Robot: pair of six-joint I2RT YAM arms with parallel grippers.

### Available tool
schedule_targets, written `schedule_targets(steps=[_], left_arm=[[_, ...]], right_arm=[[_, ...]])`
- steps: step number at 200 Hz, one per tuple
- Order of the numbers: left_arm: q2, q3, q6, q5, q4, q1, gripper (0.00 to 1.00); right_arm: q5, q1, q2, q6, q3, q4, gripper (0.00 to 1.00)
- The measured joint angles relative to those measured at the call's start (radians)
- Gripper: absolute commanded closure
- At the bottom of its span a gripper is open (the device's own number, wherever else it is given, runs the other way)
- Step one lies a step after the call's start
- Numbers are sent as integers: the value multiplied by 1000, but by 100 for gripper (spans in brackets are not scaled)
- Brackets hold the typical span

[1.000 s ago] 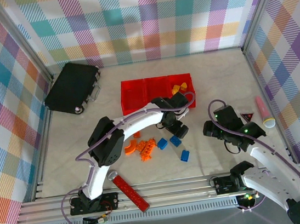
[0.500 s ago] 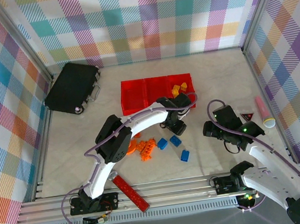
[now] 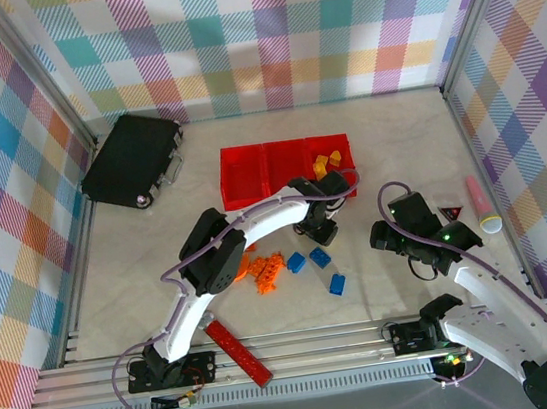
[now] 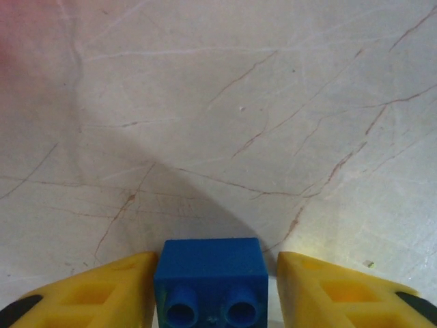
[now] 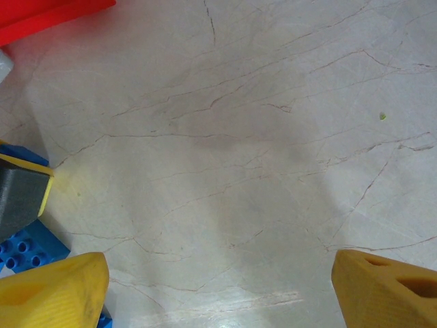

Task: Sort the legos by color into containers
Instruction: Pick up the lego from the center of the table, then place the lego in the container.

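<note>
1. The blue brick point(image 4: 209, 270) is picked out low in the centre of the left wrist view. Its studs face the camera and it is framed by the two yellow fingers point(image 4: 89, 294).
2. The left gripper point(image 3: 322, 226) is found at the centre of the top view, just below the row of red bins point(image 3: 249, 172). Its jaws are drawn partway in around the brick. The finger at the left of the frame is seen against the plastic, and a pale sliver shows beside the other one. Whether a firm clamp is made cannot be told.
3. The right gripper point(image 5: 218, 280) is held wide with nothing in it, over bare table point(image 5: 239, 137).
4. The brick is judged light, stiff and hard, with smooth walls that could slip. It is best taken square across two flat opposite sides, below the studs. An off-centre pinch could twist it out.
5. Three more blue bricks point(image 3: 320, 256) are spotted just below the left gripper in the top view. The orange pieces point(image 3: 262, 270) are heaped to their left.
6. Yellow bricks point(image 3: 326, 162) are seen lying in the right-hand bin of the row.
</note>
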Motion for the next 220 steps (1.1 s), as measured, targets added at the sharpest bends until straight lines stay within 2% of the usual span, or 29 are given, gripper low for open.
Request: schedule_targets(steps=[22,36,57,81,113,147,173,220], left_arm=[[-7,-12,-19,5,7,11,68],[-10,-14,-27,8,8,12,76],[-23,-31,-41,6,24,12,81],[-61,-67,-78,-35,20,14,81],[-171,-69,-161,-145,7,22,83],[-282,-1,-222,-232,10,75,82],[-244,109,-250,-243,7,151,82],[-55,273,-264,-224,1,251,80]], right_arm=[[0,0,0,0,0,0,15],[0,0,0,0,0,0,15],[1,0,0,1,0,-3,15],[5,0,-4,4,0,-4,14],[4,0,-14,8,0,-3,14],[4,0,-13,7,0,3,13],[2,0,-1,7,0,13,13],[-6,0,0,7,-2,18,13]])
